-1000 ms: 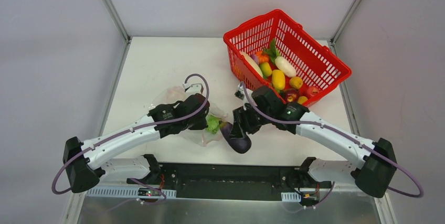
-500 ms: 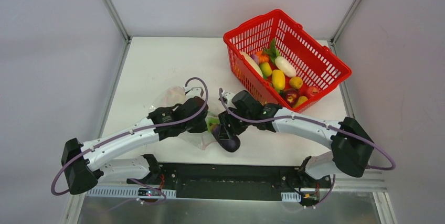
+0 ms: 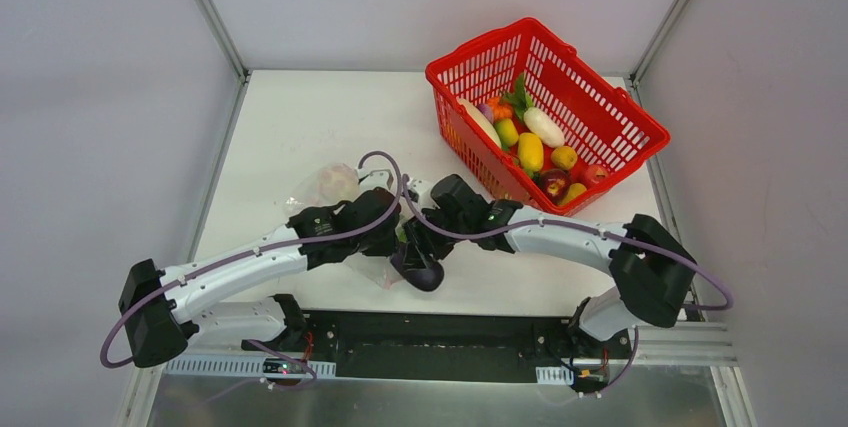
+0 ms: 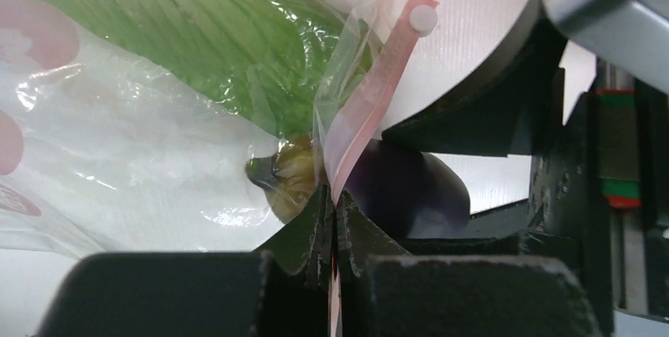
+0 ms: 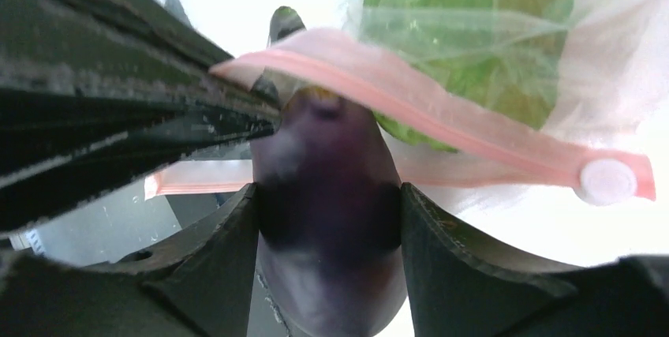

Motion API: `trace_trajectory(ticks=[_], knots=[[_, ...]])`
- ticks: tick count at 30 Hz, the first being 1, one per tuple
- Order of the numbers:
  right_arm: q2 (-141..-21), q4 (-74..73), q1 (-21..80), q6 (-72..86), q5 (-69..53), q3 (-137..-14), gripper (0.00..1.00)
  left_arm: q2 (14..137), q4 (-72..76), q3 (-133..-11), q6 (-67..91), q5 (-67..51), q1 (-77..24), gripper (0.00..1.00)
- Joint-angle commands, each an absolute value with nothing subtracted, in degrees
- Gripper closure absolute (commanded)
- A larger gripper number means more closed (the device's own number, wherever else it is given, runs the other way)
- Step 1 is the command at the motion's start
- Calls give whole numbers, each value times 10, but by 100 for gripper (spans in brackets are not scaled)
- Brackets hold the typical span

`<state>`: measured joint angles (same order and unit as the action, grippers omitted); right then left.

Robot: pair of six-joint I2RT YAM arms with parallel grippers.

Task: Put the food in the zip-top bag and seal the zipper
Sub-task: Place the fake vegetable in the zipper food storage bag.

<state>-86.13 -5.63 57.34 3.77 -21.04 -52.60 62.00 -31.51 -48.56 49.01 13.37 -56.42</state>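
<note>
Eggplant at the zip-top bag (image 4: 118, 140) mouth
The right gripper (image 5: 327, 230) clamps a purple toy eggplant (image 5: 323, 155), tip under the zipper (image 5: 442, 112) just ahead; the left gripper (image 4: 332, 209) pinches that strip, green leafy toy (image 4: 197, 29) beyond.

Dark purple eggplant (image 5: 327, 195), pink-red zipper (image 5: 442, 112)

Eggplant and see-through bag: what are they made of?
Eggplant: probably hard plastic, smooth and slightly glossy; a soft pale highlight sits on its dark purple skin.
Bag: thin clear plastic film, shiny and crinkly; its wrinkles catch the light and the green leafy toy shows through.
Zipper: a thicker pink plastic strip, duller looking, with a white slider.
</note>
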Motion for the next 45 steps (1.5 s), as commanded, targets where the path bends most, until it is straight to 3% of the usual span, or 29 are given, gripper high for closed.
trace_trajectory(ticks=[1,4,9,15,26,32,35,42,45], knots=[[-888,-3,581,23,-230,-518,44,621,-306,-461,515,141,-577,99],[-900,5,582,26,-235,-506,38,621,-300,-439,530,151,-581,99],[-861,26,582,31,-216,-479,17,616,-295,-417,544,158,-589,100],[-803,26,582,53,-216,-449,1,613,-291,-412,544,160,-591,100],[-720,-64,582,46,-213,-381,0,617,-291,-415,535,153,-592,100],[-733,-67,584,60,-215,-377,0,624,-306,-431,521,157,-601,100],[-748,-30,584,68,-222,-365,7,627,-308,-434,519,158,-604,100],[-778,27,584,80,-241,-380,43,640,-324,-450,516,166,-608,100],[-780,51,584,91,-247,-382,53,637,-327,-453,518,168,-610,100]])
